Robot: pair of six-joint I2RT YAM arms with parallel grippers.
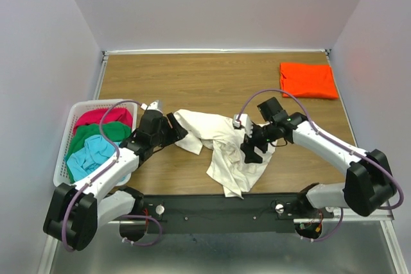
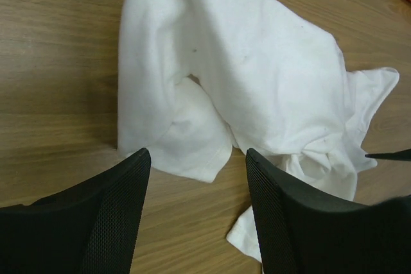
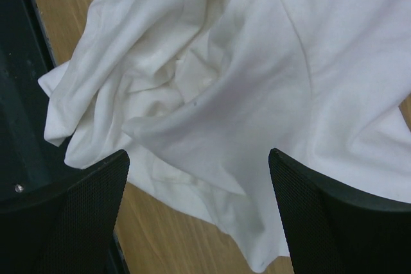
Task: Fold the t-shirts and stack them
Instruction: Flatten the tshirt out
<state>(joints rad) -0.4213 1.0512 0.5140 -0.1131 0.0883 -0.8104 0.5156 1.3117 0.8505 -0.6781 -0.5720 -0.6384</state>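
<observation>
Three shirts fill the white basket [image 1: 96, 103], which stands on the worktop [image 1: 212, 75] just outside the left hand [image 1: 176, 126], alongside that arm. In it, the crimson shirt [image 1: 96, 119] lies at the far end, the green shirt [image 1: 96, 134] in the middle and the light blue shirt [image 1: 90, 155] at the near end. All three are bunched and overlap one another.

A large white shirt [image 1: 218, 136] lies crumpled on the wood between the two hands. Its left end reaches the left hand, and its bulk spreads under and in front of the right hand [image 1: 249, 149]. The near fold of this shirt runs onto the black rail [image 1: 192, 206] at the worktop's near edge.

The left hand is spread wide with nothing between its fingers [image 2: 109, 222]. In the left wrist view, a rounded edge of the white cloth lies at the fingertips, with bare wood below it between the fingers.

The right hand is also spread wide and grips nothing. Its wrist view shows the two black fingers [image 3: 83, 210] on either side of a heap of white folds. Whether they touch the cloth cannot be told.

The orange shirt [image 1: 308, 80] lies folded into a flat rectangle, well beyond the right hand near the far right corner. It is apart from everything else.
</observation>
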